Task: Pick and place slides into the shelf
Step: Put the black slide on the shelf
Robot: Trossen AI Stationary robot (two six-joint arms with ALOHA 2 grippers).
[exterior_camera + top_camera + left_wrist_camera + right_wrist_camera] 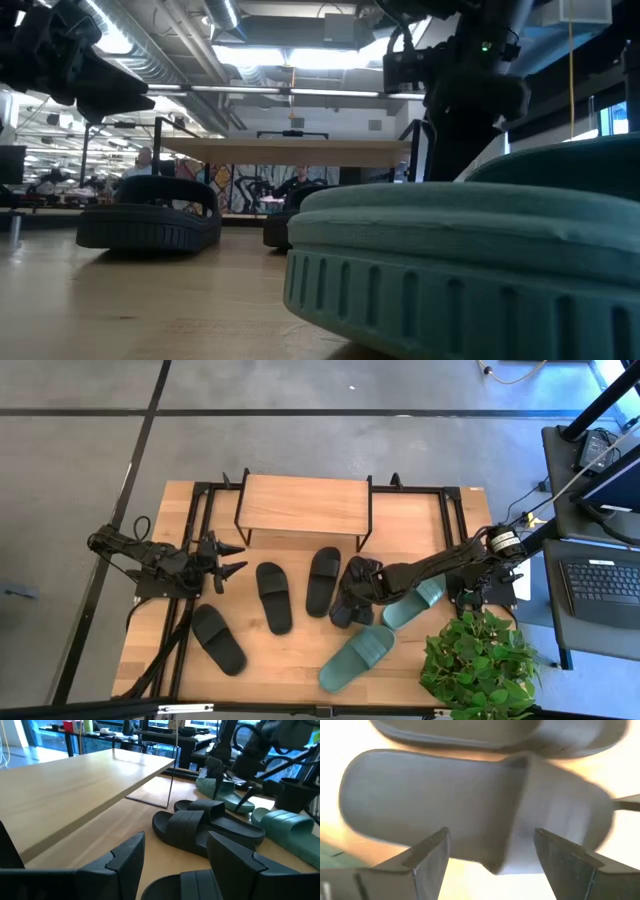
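Wooden tabletop [300, 660] scattered with slides, shelf [304, 503] at its far edge.
Right tool [362, 590] hangs open over a black slide [354, 591], green slides [358, 656] beside; left tool [226, 560] open, empty, near left edge.

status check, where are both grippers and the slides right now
Right gripper open, low over a matte black rubber slide. Left gripper open, waiting at table's left. Light wooden shelf top bare. Nothing blocking.

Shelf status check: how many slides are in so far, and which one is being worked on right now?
None are in: the shelf carries no slides in the high view, and all six lie on the table. In hand: the right claw is open over the black slide beside the green pair, not yet gripping it. The left claw waits open at the table's left. All six remain.
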